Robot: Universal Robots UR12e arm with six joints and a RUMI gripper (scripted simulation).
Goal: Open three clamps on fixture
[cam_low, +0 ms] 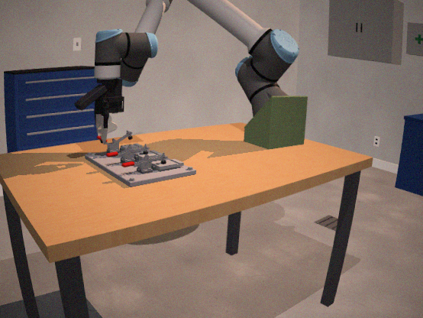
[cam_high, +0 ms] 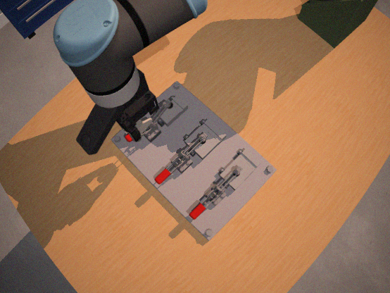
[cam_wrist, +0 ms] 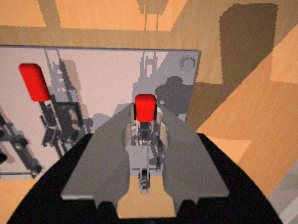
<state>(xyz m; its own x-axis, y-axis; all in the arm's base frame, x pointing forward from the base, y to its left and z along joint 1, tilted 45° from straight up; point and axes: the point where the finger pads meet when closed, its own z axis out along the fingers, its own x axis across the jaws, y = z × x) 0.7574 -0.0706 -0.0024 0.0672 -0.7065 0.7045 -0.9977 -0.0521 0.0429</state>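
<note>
You have the gripper closed nearly tight on the red-tipped handle of the far-left clamp on the grey fixture, with its handle lifted and its bar tilted up. By my reading that first clamp is partly open, while the middle clamp and the near-right clamp lie flat and remain to do.

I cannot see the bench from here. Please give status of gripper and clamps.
Gripper shut on first clamp's red handle, handle lifted. Other two clamps lie flat on the plate, untouched. Nothing in the way.
</note>
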